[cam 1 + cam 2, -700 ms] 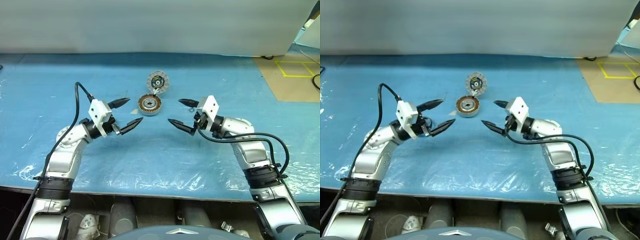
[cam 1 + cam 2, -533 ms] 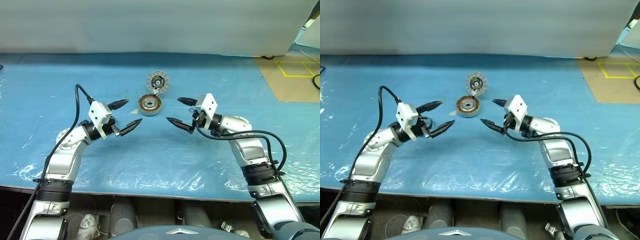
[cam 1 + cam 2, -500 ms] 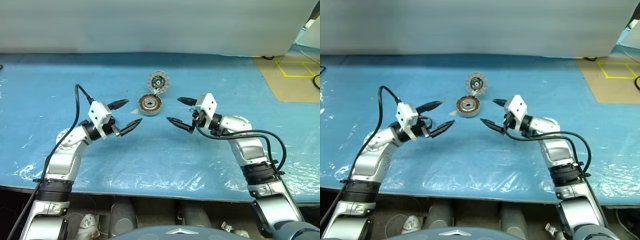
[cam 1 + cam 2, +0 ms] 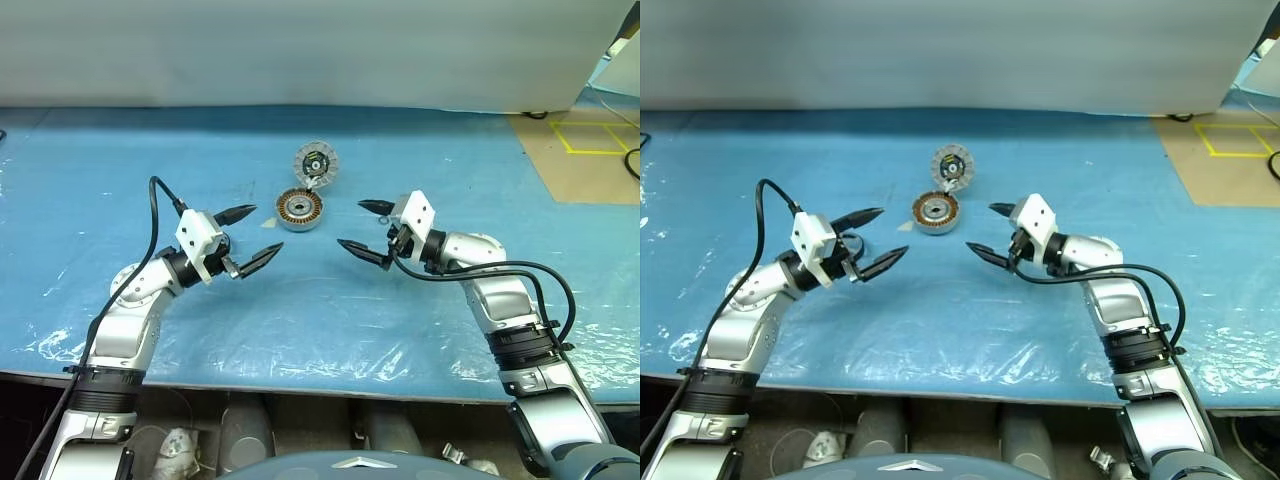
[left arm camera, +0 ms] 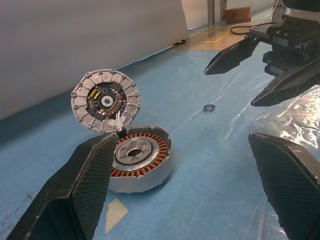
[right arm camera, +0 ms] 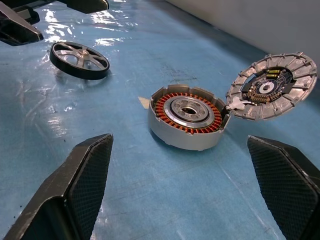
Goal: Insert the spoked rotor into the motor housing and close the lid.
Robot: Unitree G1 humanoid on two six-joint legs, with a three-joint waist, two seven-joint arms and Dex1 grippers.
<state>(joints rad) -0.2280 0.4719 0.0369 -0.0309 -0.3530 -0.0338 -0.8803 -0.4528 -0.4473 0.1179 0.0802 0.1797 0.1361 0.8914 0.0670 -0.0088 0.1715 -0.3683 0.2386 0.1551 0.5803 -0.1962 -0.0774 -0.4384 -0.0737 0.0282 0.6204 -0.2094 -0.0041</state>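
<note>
The motor housing (image 4: 299, 209), a silver puck with copper windings, lies open on the blue mat. Its lid (image 4: 315, 162) stands tilted up from the far rim, showing a ribbed rim and black centre. The spoked rotor (image 6: 79, 60) lies flat on the mat beside the housing, close to the left gripper's fingers (image 6: 20, 27). My left gripper (image 4: 268, 228) hovers open to the left of the housing. My right gripper (image 4: 350, 223) hovers open to its right. Both point inward at the housing and hold nothing.
A small metal ring (image 5: 209, 107) lies on the mat between the housing and the right gripper. A tan scrap of tape (image 5: 115, 212) sits at the housing's near side. Wrinkled clear film (image 4: 330, 350) covers the mat's front edge. A white wall (image 4: 300, 50) backs the table.
My left gripper has sunk slightly and drawn back a little toward me. The right gripper, housing and lid have not visibly moved.
</note>
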